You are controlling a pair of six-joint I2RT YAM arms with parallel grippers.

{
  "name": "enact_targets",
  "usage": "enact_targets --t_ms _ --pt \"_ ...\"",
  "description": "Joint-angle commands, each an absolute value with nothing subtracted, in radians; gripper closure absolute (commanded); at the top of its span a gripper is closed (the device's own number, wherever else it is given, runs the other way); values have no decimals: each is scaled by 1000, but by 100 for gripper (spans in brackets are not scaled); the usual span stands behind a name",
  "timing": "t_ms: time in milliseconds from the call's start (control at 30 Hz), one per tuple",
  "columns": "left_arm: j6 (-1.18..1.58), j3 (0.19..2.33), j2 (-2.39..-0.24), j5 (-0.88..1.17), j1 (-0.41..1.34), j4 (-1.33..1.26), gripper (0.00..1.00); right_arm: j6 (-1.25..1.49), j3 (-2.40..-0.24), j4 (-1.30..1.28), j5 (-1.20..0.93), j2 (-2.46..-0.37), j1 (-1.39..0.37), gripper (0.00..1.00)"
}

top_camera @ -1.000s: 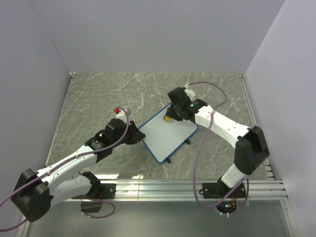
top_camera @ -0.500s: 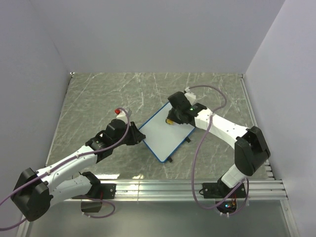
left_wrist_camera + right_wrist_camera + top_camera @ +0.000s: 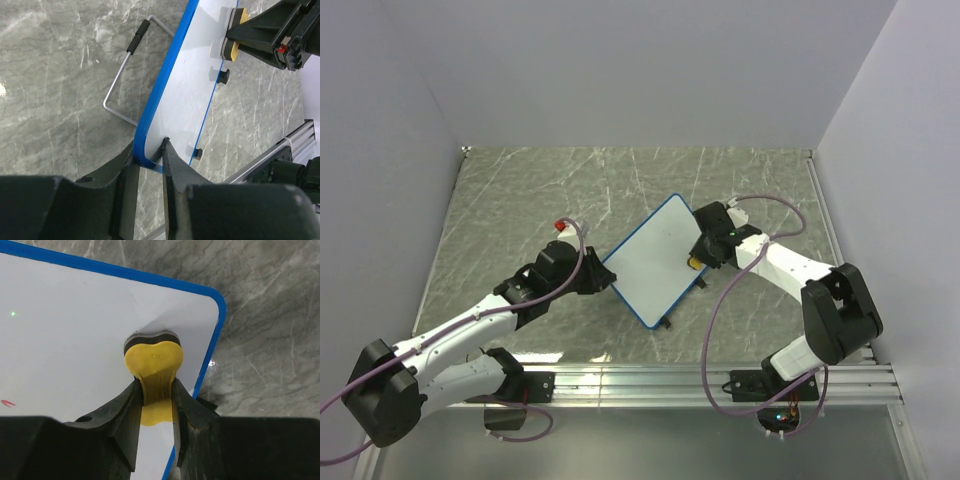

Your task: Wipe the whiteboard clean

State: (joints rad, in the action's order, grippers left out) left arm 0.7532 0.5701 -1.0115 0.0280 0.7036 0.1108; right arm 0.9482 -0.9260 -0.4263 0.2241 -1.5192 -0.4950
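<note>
Sitting mid-surface (image 3: 520, 200), whiteboard (image 3: 650, 262): long axis diagonal, near-left to far-right. Left claw (image 3: 150, 150) clamped on its blue frame at the left corner. Right claw (image 3: 157, 390) pinching yellow eraser (image 3: 152, 357), pad touching whiteboard near its right corner.

Lit brightly, evenly from overhead; softly shadowed on the table (image 3: 520, 200); faintly reflective across the whiteboard (image 3: 75, 315); blurred along wrist views' lower edges.

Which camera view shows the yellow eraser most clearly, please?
The right wrist view: the eraser sits large at centre, pinched in the right gripper against the whiteboard. The left wrist view shows it edge-on; the top view, a yellow speck.
</note>
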Motion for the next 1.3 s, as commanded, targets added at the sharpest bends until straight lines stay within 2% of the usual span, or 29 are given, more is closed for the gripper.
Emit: enact_targets --t_ms 0,367,900,1067,1267 --pt "687 549 -1045 32 726 265 100 934 -877 -430 187 -1585 -502 100" --pt "687 546 -1049 18 735 262 100 951 -1133 -486 137 -1577 -529 100" --pt "687 548 -1042 8 745 264 100 988 -1511 -584 121 -1753 -647 100" --pt "689 546 -1045 8 747 265 100 976 -1536 -584 114 -1756 -646 100" --pt "689 546 -1045 6 750 268 100 982 -1456 -580 121 -1737 -623 100"
